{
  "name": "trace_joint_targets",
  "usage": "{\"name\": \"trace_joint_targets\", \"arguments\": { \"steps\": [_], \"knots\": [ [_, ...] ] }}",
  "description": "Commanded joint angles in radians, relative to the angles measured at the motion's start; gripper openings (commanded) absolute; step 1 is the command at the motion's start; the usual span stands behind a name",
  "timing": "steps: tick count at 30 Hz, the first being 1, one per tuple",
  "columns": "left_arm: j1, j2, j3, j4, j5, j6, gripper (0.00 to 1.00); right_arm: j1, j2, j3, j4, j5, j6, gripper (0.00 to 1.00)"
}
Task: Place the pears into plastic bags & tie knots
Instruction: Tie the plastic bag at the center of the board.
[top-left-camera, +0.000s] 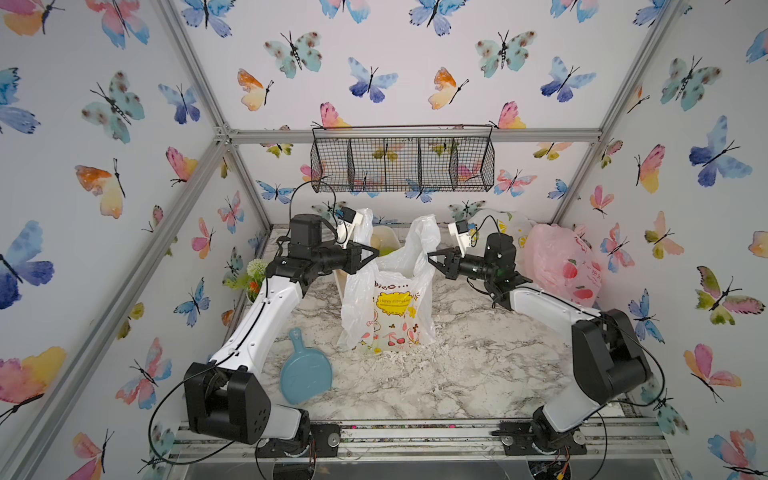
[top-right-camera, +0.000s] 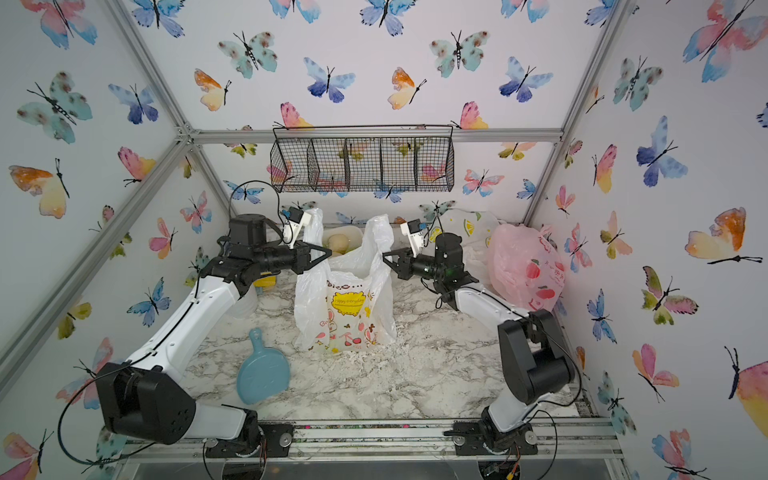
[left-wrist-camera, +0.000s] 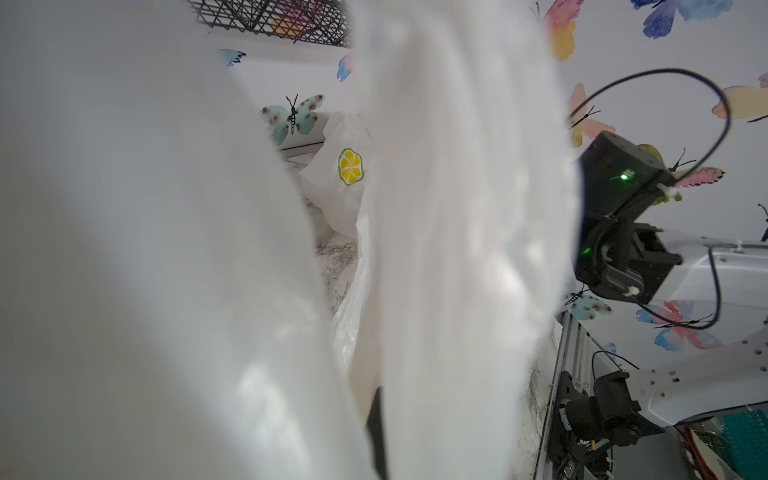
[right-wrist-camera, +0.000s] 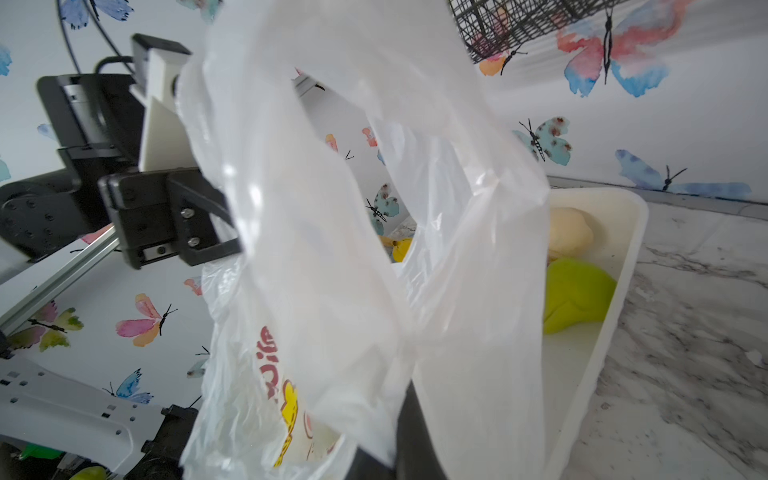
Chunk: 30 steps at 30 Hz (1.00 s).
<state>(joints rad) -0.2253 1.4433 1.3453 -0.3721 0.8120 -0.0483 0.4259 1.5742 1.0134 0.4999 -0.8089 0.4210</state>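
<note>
A translucent white plastic bag (top-left-camera: 388, 307) with yellow and red prints stands upright mid-table in both top views, its two handles pulled up and apart. My left gripper (top-left-camera: 376, 252) is shut on the left handle (top-left-camera: 363, 228); in the left wrist view bag film hides all but a dark finger (left-wrist-camera: 376, 432). My right gripper (top-left-camera: 430, 254) is shut on the right handle (top-left-camera: 426, 237), and film drapes over its finger (right-wrist-camera: 411, 432). Behind the bag, a cream pear (right-wrist-camera: 571, 235) and a green pear (right-wrist-camera: 577, 299) lie in the white tray (right-wrist-camera: 615, 266). Pale shapes show through the bag's bottom (right-wrist-camera: 307, 440).
A filled pink bag (top-left-camera: 561, 266) with red fruit prints and a lemon-print bag (top-left-camera: 503, 224) sit at the back right. A blue paddle-shaped board (top-left-camera: 305, 370) lies front left. Potted flowers (top-left-camera: 253, 276) stand behind the left arm. A wire basket (top-left-camera: 401, 164) hangs on the back wall.
</note>
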Motion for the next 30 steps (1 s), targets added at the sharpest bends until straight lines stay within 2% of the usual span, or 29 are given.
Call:
{"name": "trace_joint_targets", "arguments": {
  "steps": [1,5,9,14,17,19,20,23,24,26,28,30],
  "knots": [
    [-0.027,0.086,0.091,-0.228,0.026,0.151,0.02,0.049,-0.109,-0.016,-0.178,0.125,-0.225,0.03],
    [-0.111,0.165,0.210,-0.386,-0.020,0.302,0.05,0.141,-0.140,0.090,-0.443,0.210,-0.429,0.03],
    [-0.112,0.213,0.308,-0.517,-0.048,0.401,0.13,0.248,-0.086,0.250,-0.722,0.318,-0.610,0.03],
    [-0.078,0.184,0.300,-0.554,-0.056,0.470,0.21,0.260,-0.080,0.304,-0.804,0.308,-0.663,0.03],
    [-0.040,0.164,0.280,-0.506,-0.076,0.447,0.15,0.260,-0.088,0.326,-0.841,0.287,-0.669,0.07],
    [-0.013,0.143,0.286,-0.473,-0.020,0.424,0.08,0.258,-0.092,0.312,-0.806,0.334,-0.621,0.10],
    [-0.013,0.126,0.273,-0.454,0.010,0.421,0.06,0.254,-0.098,0.292,-0.765,0.365,-0.590,0.24],
    [-0.020,0.028,0.152,-0.311,0.108,0.363,0.03,0.206,-0.106,0.233,-0.606,0.408,-0.443,0.75],
    [-0.020,-0.012,0.094,-0.252,0.126,0.340,0.03,0.199,-0.102,0.235,-0.588,0.463,-0.405,0.97],
    [-0.020,-0.059,0.021,-0.198,0.126,0.323,0.03,0.191,-0.091,0.247,-0.583,0.500,-0.396,0.98],
    [-0.019,-0.063,0.008,-0.214,0.130,0.327,0.03,0.179,-0.072,0.269,-0.599,0.494,-0.418,0.98],
    [-0.020,-0.061,0.001,-0.205,0.136,0.315,0.03,0.146,-0.036,0.307,-0.602,0.384,-0.418,0.98]
  ]
}}
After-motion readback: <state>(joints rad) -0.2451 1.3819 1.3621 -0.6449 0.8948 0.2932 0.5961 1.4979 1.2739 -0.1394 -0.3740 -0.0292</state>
